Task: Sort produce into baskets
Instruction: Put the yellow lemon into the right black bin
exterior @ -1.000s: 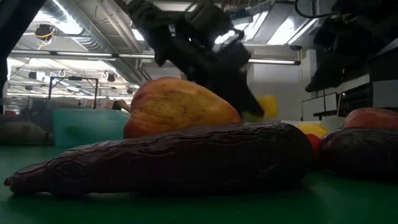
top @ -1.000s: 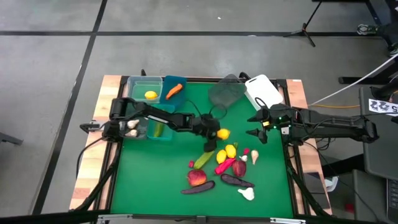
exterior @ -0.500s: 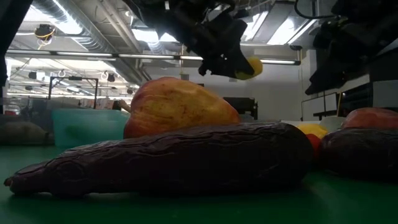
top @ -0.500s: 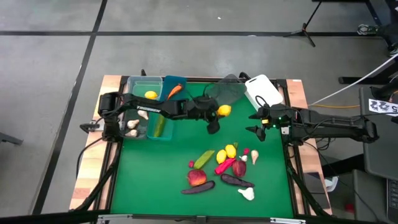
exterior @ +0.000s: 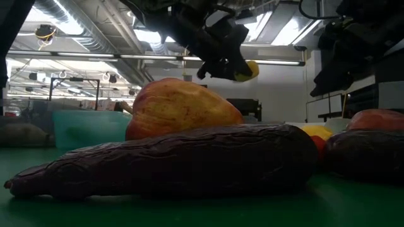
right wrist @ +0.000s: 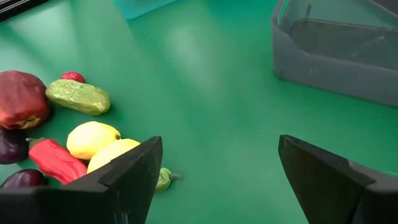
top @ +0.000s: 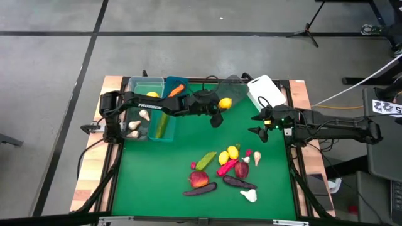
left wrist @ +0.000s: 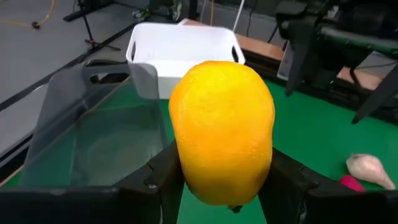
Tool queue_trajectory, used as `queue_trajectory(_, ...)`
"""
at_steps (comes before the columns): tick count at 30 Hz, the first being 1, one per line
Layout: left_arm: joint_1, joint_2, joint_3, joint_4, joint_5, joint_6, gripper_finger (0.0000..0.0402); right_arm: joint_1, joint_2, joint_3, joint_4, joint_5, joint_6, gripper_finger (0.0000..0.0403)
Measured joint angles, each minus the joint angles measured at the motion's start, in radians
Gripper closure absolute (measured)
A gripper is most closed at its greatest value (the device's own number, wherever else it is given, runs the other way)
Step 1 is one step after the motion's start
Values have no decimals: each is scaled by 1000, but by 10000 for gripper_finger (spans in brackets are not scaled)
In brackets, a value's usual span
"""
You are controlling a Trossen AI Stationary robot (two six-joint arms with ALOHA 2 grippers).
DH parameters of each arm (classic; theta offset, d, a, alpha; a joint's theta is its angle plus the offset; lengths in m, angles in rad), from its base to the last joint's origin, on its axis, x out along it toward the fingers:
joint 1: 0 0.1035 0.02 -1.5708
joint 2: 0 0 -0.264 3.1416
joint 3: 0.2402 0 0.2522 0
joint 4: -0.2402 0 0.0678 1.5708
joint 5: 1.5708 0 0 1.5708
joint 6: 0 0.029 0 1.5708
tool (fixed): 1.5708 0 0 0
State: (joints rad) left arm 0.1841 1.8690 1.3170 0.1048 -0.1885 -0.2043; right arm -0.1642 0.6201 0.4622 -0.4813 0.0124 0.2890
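Observation:
My left gripper (top: 220, 108) is shut on a yellow lemon (left wrist: 222, 130), held in the air near the grey translucent basket (top: 228, 90). The white basket (top: 266, 93) stands to the right of the grey one. At the far left, the clear green basket (top: 143, 85) holds a lemon (top: 152, 95), the blue basket (top: 179, 82) a carrot (top: 176, 91), and the teal basket (top: 164, 135) a cucumber. The rest of the produce (top: 226, 169) lies in a pile on the green mat. My right gripper (right wrist: 217, 180) hangs open at the table's right side, touching nothing. My left gripper pinches the lemon's two opposite sides (left wrist: 181, 168) between its two fingers (left wrist: 155, 183). The fingers reach in from the table's left, slanting a little downward. The lemon is lifted clear of the table, and its far end (exterior: 251, 68) sticks out past the fingers.
The pile holds two lemons (top: 228, 154), a cucumber (top: 205, 161), a pepper (top: 226, 168), apples (top: 199, 179), eggplants (top: 239, 182) and garlic (top: 249, 196). Three more garlic bulbs (top: 134, 126) lie in a basket at the table's left edge. Bare green mat (top: 144, 176) lies in the near left.
My left gripper has risen and swung toward the table's far edge, away from the pile and up to the grey basket. It has stayed shut on the lemon, which it has lifted clear of the mat.

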Motion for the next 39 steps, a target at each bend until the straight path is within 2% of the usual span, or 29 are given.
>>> queue_trajectory(10,16,0,61,11,-10,27,239,0,0,0,0,6,2,84)
queue_trajectory(15,56,1,122,12,-22,57,239,0,0,0,0,35,2,84)
queue_trajectory(21,109,2,139,12,-22,48,239,0,0,0,0,41,2,84)
queue_trajectory(32,171,103,142,2,-22,-13,239,0,0,0,8,51,21,84)
queue_trajectory(39,198,168,249,-118,-21,-28,239,0,0,0,9,72,21,84)
